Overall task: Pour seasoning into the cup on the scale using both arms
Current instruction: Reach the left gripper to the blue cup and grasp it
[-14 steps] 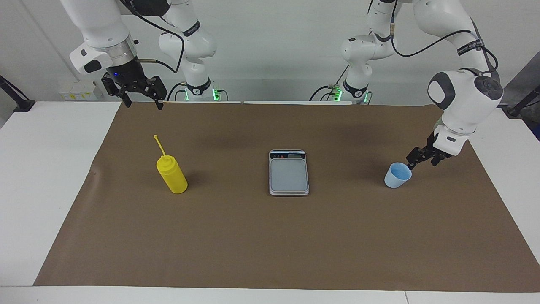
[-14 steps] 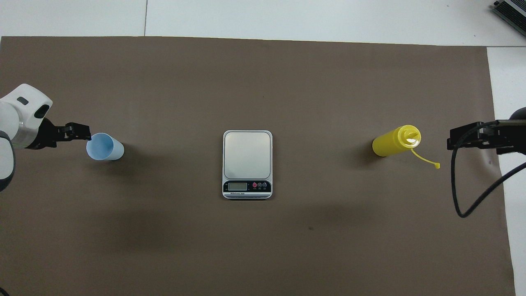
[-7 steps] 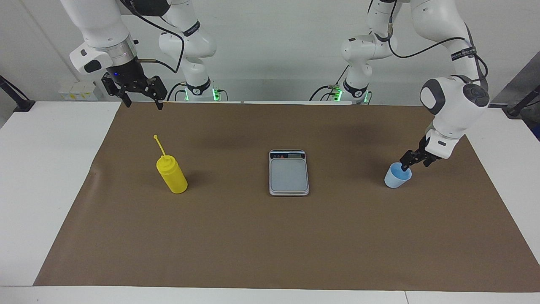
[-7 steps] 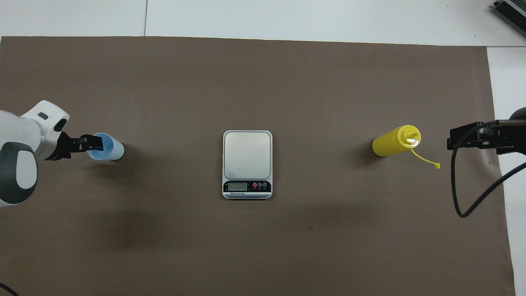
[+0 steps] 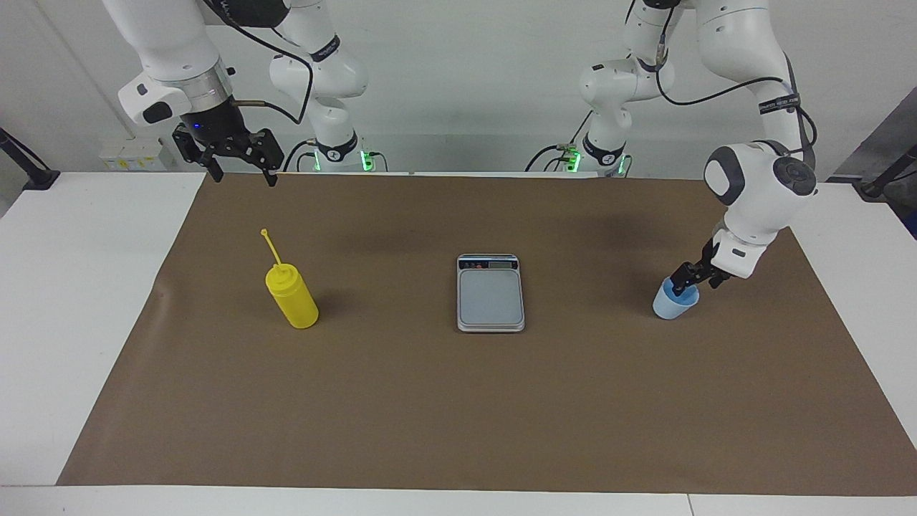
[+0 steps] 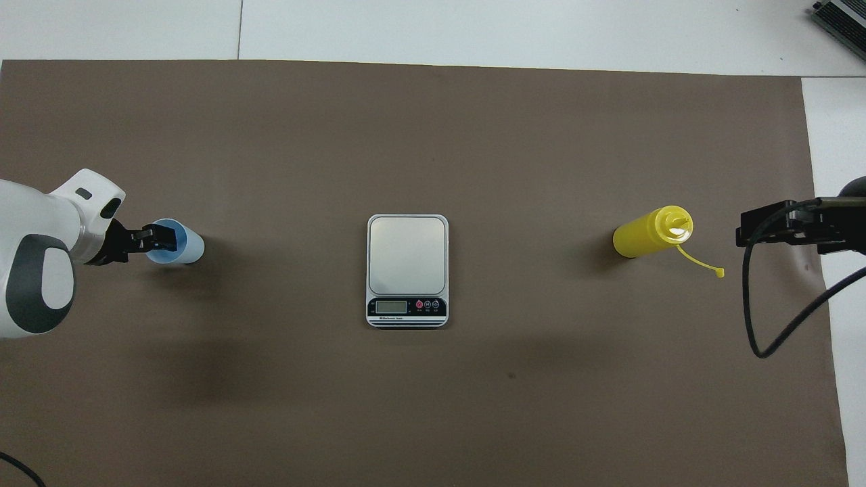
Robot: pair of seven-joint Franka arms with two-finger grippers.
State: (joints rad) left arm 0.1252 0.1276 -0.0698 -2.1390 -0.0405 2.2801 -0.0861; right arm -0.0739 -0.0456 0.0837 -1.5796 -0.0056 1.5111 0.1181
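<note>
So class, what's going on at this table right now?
The left gripper is down at the rim of the small blue cup, which stands on the brown mat toward the left arm's end of the table. It seems about to take hold of it. The scale sits bare in the middle. The yellow bottle stands untouched toward the right arm's end, its cap strap hanging loose. The right gripper waits in the air with its fingers open.

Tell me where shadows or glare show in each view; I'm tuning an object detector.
Facing view: soft dark shadows lie on the brown paper beside the yellow squeeze bottle and the light blue cup. Overhead view: the kitchen scale has a pale sheen on its plate, and faint dark patches mark the paper nearer the robots.
</note>
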